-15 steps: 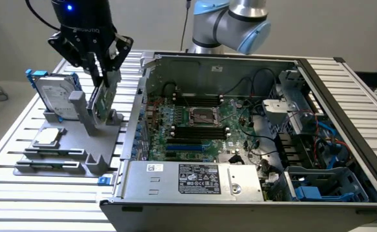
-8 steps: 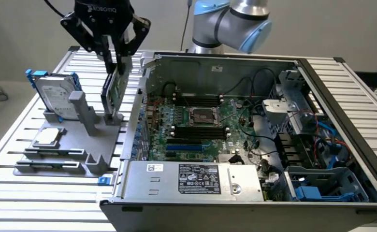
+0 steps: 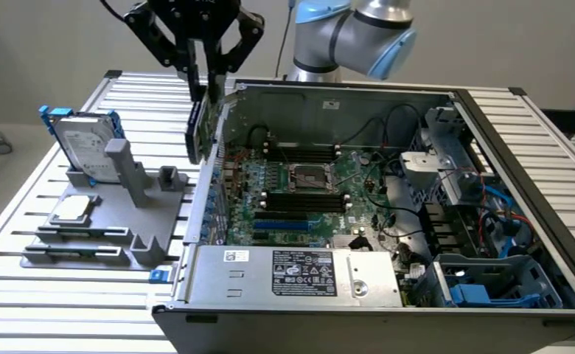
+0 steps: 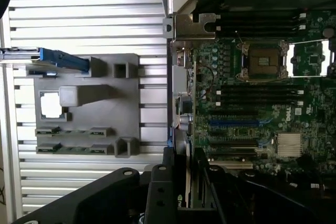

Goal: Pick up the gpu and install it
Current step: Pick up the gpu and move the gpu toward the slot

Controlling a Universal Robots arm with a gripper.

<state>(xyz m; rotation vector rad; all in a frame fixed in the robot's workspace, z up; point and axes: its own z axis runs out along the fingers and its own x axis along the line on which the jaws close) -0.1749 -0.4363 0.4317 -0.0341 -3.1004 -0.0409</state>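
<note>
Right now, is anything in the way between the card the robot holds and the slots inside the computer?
Maybe the case wall. The gripper holds the gpu upright just over that wall's edge, on the exterior view's left. The open case has no lid, and nothing visible lies over the slots.

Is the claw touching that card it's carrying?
Touching. The exterior view shows the gripper pinching the gpu by its top edge.

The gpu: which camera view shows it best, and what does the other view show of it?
The exterior view: the gpu hangs upright in the gripper by the case wall. The wrist view gives its thin edge end-on.
</note>
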